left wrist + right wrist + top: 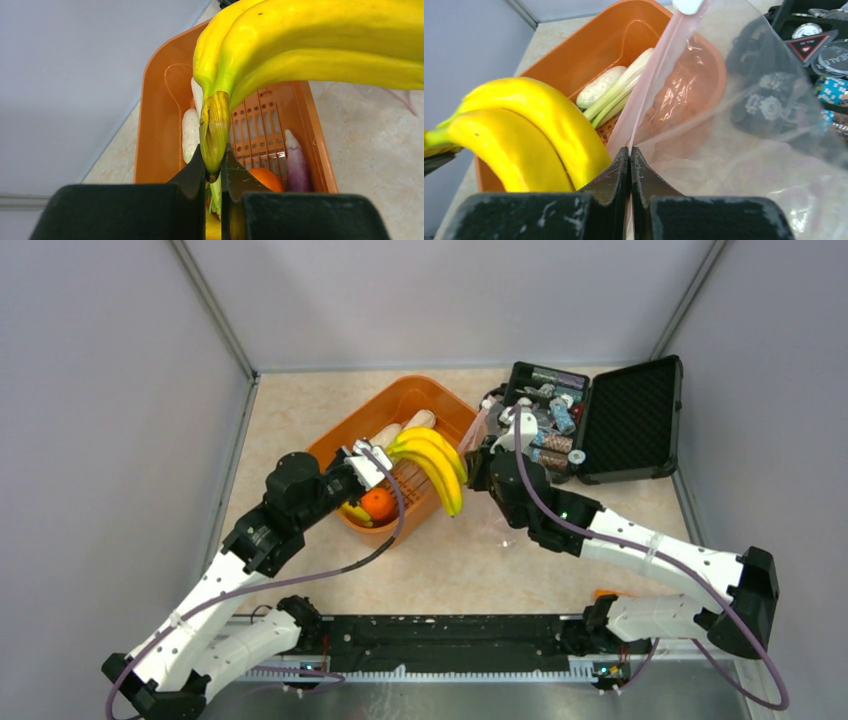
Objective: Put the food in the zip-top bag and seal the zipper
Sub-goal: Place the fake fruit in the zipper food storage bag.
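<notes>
Holding the bananas (310,45) by the stem, the left claw (214,165) is squeezed nearly shut on that brownish stub. The bunch hangs across the right rim of the orange basket (340,435), tips pointing to the front right, out past that rim. Can't tell whether it touches the rim.

The right claw (630,155) is just right of the basket, clamped fully shut on the zipper (659,75), the pink strip of the bag (734,140). The strip runs away from the fingers along the basket's right edge, and the clear plastic sags out on the side away from the basket. Can't tell if the mouth is open. The bananas sit right beside the strip on the basket side, so that gap is tight.

Inside the basket, the orange (377,503) is at the near end with the eggplant (297,160) next to it. The green stalks (619,95) and the whitish piece (600,86) are toward the far end.

The black case (620,420) lies open right of the basket, past the bag, so that side is cramped. The widest free stretch of table (450,570) is in front of the basket.
</notes>
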`<control>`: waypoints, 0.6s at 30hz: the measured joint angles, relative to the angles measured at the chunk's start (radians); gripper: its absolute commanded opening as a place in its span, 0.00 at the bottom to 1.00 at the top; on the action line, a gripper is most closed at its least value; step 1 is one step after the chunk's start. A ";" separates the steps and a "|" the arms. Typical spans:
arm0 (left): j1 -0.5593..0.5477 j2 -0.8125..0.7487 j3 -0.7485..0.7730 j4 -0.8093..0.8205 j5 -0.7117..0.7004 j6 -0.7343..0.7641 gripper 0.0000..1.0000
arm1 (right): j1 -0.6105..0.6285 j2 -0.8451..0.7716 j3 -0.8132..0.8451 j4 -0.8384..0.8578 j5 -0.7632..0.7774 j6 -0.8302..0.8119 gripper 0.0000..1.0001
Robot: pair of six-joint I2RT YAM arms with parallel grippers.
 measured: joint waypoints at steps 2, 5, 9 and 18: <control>0.000 0.006 0.000 -0.003 -0.002 0.013 0.00 | 0.001 -0.005 0.000 0.015 -0.016 0.003 0.00; -0.001 0.019 0.000 -0.003 0.003 0.020 0.00 | 0.001 -0.009 0.000 0.034 -0.047 0.009 0.00; -0.006 0.026 0.000 0.004 -0.003 0.020 0.00 | 0.001 -0.009 0.000 0.035 -0.082 0.013 0.00; -0.105 0.053 0.000 0.077 -0.146 0.032 0.00 | 0.000 -0.007 0.006 0.006 -0.129 0.026 0.00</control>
